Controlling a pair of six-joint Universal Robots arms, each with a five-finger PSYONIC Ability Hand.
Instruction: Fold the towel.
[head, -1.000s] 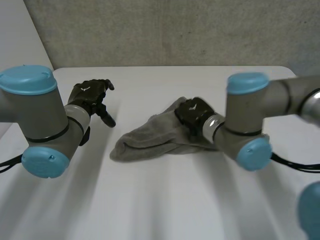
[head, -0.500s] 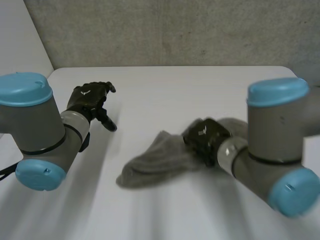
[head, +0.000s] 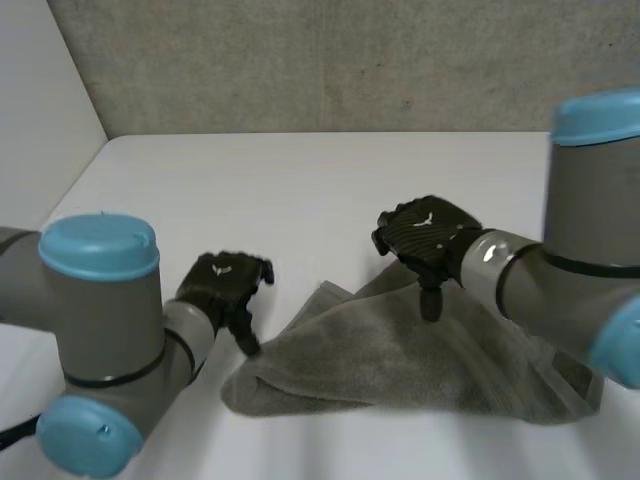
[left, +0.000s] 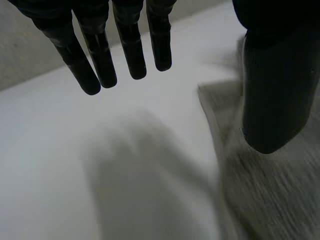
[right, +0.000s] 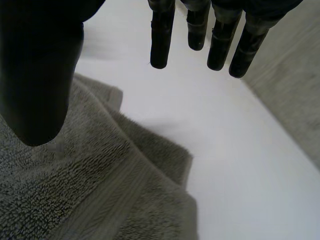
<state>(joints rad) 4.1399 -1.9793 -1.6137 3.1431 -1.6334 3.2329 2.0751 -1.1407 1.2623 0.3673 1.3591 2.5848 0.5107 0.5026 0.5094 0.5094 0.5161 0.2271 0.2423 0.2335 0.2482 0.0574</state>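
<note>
Well, from my seat the grey towel (head: 400, 365) lies in a rumpled, loosely bunched heap on the near part of the white table (head: 300, 180), with a fold rolled over along its left end. The left hand (head: 222, 285) sits just beside that left end, low over the table. In the left wrist view its fingers (left: 131, 50) are straight and spread apart, and the thumb (left: 275, 95) stands well away from them. Nothing is caught between them, so I read this hand as released. There the thumb hangs over the towel's edge and the fingers over bare table. The right hand (head: 428, 232) hovers above the towel's far edge, with its thumb pointing down at the cloth. In the right wrist view its fingers (right: 160, 35) are straight and reach past the towel over bare table. Its thumb (right: 40, 85) is over the pile, near a folded corner, and I cannot tell whether the tip touches the cloth. That hand is loose too, grasping nothing
</note>
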